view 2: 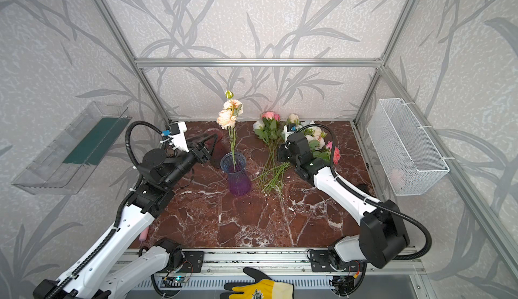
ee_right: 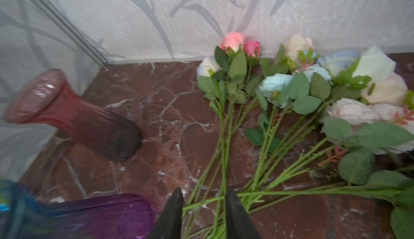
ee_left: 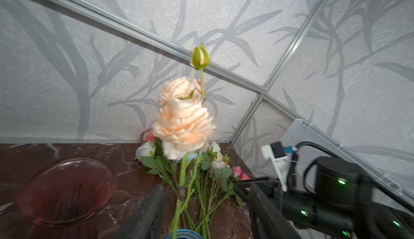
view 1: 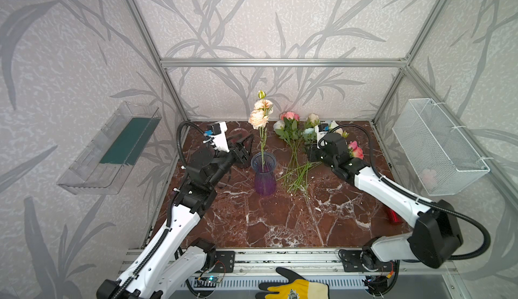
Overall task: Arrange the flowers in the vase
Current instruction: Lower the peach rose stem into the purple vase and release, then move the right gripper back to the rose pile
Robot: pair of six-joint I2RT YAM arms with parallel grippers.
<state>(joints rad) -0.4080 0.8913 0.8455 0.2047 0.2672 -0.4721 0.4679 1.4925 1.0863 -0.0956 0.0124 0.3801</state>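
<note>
Bearing a blurred emblem [view 1: 293,294], yellow glove [view 1: 301,285]

No text, label or number is legible.

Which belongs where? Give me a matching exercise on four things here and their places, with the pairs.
1. peach-headed artificial flower stem
2. loose bunch of long-stemmed roses
3. white wire mesh basket
4. yellow-black work glove

A. on the right wall
B. lying on the brown marble tabletop
C. standing in the blue-purple glass vase
D. before the tabletop's front edge

Pairs: 1-C, 2-B, 3-A, 4-D
</note>
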